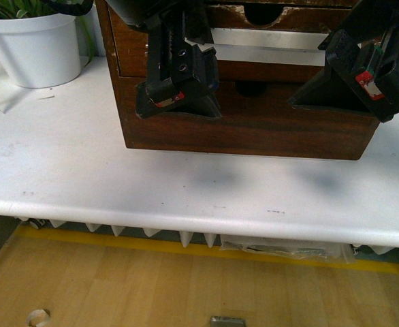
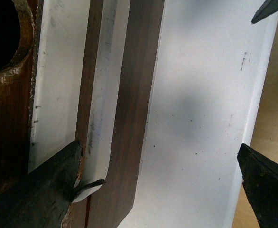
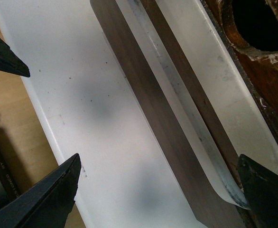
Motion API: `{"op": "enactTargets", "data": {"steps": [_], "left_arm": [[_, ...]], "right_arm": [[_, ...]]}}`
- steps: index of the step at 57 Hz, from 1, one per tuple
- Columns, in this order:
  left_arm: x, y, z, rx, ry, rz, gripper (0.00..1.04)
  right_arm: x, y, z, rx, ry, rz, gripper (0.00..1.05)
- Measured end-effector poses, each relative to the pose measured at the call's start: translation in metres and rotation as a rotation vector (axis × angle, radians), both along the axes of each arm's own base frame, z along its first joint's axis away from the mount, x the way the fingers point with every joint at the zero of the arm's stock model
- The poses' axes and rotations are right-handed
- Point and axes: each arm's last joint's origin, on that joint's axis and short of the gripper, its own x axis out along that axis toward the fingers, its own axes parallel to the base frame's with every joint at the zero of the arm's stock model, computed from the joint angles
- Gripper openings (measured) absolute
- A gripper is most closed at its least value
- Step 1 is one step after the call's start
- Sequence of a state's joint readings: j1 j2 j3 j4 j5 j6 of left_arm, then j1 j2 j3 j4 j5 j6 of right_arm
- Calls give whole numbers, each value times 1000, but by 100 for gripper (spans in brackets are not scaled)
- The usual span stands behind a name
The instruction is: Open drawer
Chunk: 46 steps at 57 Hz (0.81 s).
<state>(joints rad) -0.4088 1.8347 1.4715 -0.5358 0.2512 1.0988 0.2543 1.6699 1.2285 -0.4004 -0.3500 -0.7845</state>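
**Drawer at 12 o'clock, handle not yet gripped**

The drawer (image 1: 274, 70) is seated in the lower part of a wooden chest (image 1: 240, 129) on the white surface (image 1: 118, 177), and it appears shut. It lies at 12 o'clock from both end effectors. Its white handle (image 1: 267, 37) runs from 9 to 3 o'clock. The left end effector (image 1: 179, 92) is spread open near the handle's 9 o'clock end, and the right end effector (image 1: 353, 82) is spread open near the 3 o'clock end. Neither arm is judged nearer. A pull toward 6 o'clock is called for.
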Motion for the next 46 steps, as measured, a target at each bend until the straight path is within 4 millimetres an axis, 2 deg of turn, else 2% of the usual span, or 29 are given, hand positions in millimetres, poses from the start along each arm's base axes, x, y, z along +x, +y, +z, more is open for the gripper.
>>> {"op": "enactTargets", "data": {"steps": [13,22,34,46], "left_arm": [[-3,1,-2,9,28,-20,99],[-12,3,1,37,59,-56,99],[-30,7,4,63,103,-114,99],[-59,11,5,91,141,-170,99]], "right_arm": [[0,2,-1,-1,36,25,96],[-7,4,0,-2,79,82,96],[-26,4,2,-23,108,146,96],[-51,6,-1,-39,140,207,96]]}}
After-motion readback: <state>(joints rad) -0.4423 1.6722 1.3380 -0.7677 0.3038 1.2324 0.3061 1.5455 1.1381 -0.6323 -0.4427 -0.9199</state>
